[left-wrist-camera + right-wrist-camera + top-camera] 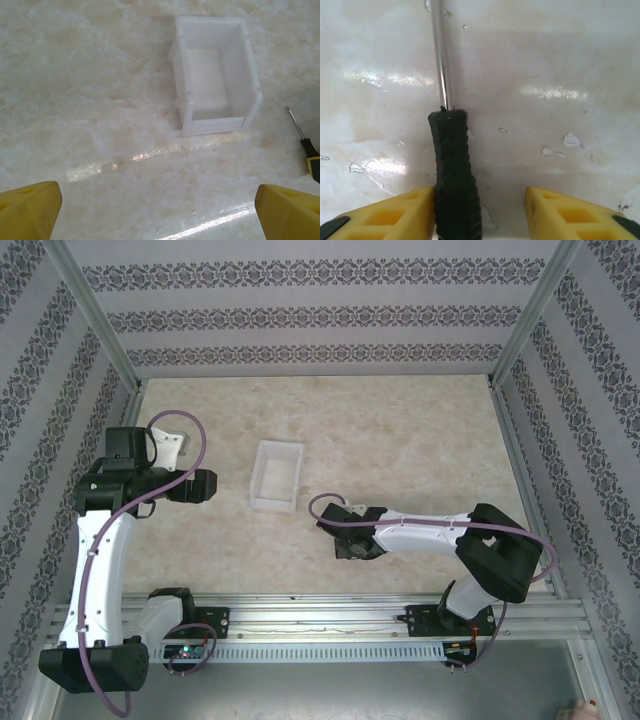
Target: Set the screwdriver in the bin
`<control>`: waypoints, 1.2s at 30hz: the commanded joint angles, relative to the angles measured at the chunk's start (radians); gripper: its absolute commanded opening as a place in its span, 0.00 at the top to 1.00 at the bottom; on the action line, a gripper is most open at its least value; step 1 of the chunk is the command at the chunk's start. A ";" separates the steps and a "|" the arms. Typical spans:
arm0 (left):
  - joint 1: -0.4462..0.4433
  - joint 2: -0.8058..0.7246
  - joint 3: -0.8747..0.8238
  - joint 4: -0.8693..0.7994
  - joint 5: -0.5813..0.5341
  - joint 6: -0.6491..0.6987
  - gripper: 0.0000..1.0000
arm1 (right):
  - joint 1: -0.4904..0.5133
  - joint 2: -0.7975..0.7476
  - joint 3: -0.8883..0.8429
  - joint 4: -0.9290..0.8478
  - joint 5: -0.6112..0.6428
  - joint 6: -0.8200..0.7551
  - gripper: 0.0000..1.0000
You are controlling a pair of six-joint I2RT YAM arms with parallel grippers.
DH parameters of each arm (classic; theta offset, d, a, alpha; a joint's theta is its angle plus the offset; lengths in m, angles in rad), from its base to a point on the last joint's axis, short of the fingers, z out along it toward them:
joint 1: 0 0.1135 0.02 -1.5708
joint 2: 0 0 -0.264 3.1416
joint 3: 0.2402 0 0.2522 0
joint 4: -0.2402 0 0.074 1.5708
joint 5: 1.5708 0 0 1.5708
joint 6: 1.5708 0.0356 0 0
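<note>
The white bin (277,475) stands open-topped and empty on the table; it also shows in the left wrist view as the bin (215,75). The screwdriver (451,165) lies flat with its black handle between my right gripper's yellow fingers (390,215). The handle touches the left finger, and a wide gap separates it from the right one. Its thin shaft points away from the wrist. My right gripper (477,212) is open and low over the table, right of the bin, seen from above as the right gripper (335,528). Left of the bin, my left gripper (203,485) is open and holds nothing. The screwdriver (302,142) lies at that view's right edge.
The marble-patterned tabletop (400,440) is walled by patterned panels with metal posts (515,330). A rail (320,625) carrying both arm bases runs along the near edge. Purple cables (330,502) loop off both wrists.
</note>
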 commanded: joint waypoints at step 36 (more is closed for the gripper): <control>-0.013 0.000 -0.002 -0.013 0.088 0.040 0.01 | -0.026 -0.102 0.030 -0.024 -0.036 -0.106 0.84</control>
